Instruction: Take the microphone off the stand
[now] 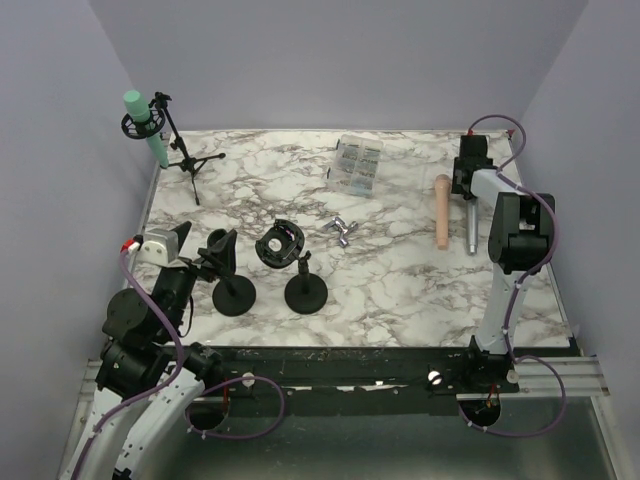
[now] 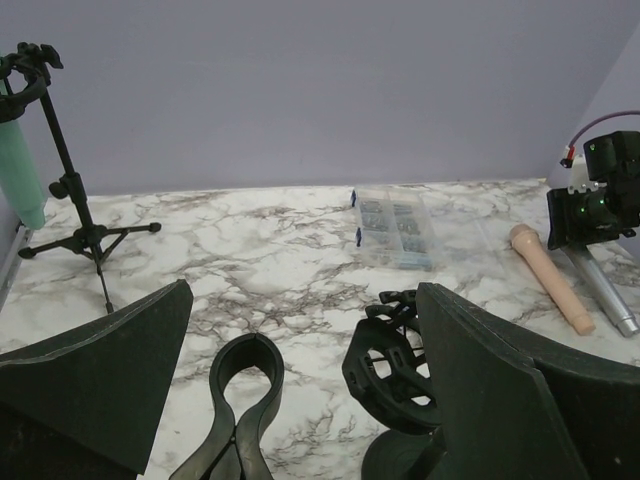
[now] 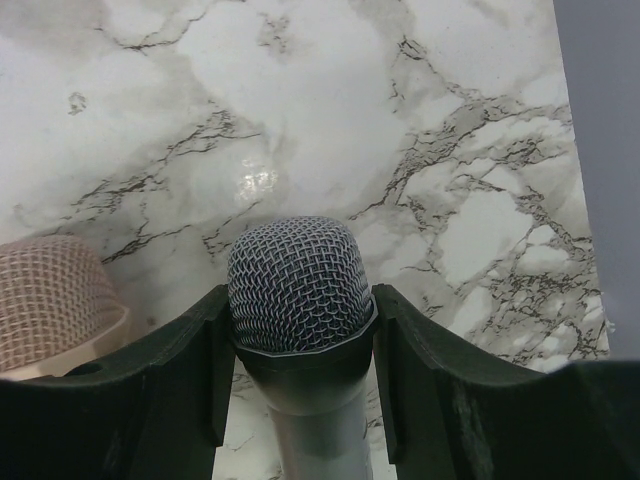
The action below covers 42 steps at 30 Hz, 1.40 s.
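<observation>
A: R gripper is clamped on the silver mic by its neck. Why there?
B: Mic lies flat on the table beside the pink mic, out of any stand, so prob. a set-down. L gripper hangs open, idle.

Green microphone tilted head-up in black tripod stand, table's far-left corner.

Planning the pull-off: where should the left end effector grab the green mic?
Likely the bare lower shaft of the green mic, below the shock-mount ring. Come from the near, table side: the wall is at its left, the stand pole at its right, and only a short head shows above.
</observation>
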{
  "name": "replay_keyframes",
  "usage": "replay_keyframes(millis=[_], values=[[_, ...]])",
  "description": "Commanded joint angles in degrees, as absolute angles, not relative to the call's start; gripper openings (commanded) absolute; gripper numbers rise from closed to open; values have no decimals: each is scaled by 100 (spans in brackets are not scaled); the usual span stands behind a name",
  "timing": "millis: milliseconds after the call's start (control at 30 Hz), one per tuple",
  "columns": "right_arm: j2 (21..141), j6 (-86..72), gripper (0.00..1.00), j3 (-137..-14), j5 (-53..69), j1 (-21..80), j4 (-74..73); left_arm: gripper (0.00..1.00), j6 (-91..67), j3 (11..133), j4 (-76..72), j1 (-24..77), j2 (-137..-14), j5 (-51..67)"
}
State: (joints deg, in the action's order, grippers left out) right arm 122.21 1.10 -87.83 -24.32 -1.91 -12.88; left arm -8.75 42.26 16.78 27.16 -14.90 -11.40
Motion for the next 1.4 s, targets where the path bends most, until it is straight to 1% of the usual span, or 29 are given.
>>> replay_keyframes(millis=[0,133,367,433,667,767,933,1233,1367], values=[[12365,21,13,-8930,-2120,-315,-1187,98,-800,4175,1636,2779,-1596,-1235],[12445,18,21,-8974,-1924,-335,-1152,98,-800,4175,1644,2798,-1630,-1233],[12603,16,26,-9053,-1828,-360,-1170,98,-782,4175,1659,2812,-1648,-1305],[12610,17,31,-9043,-1793,-376,-1169,98,-782,4175,1667,2812,-1656,-1331],[12556,-158,47,-8941,-1730,-390,-1151,98,-782,4184,1672,2815,-1673,-1345],[12542,-165,49,-8925,-1749,-387,-1158,98,-787,4184,1680,2819,-1671,-1340],[12555,-167,58,-8890,-1790,-392,-1187,98,-774,4184,1695,2819,-1673,-1348],[12578,-193,65,-8807,-1827,-388,-1222,98,-774,4184,1696,2824,-1679,-1345],[12556,-211,66,-8797,-1827,-395,-1231,98,-778,4184,1689,2829,-1689,-1351]])
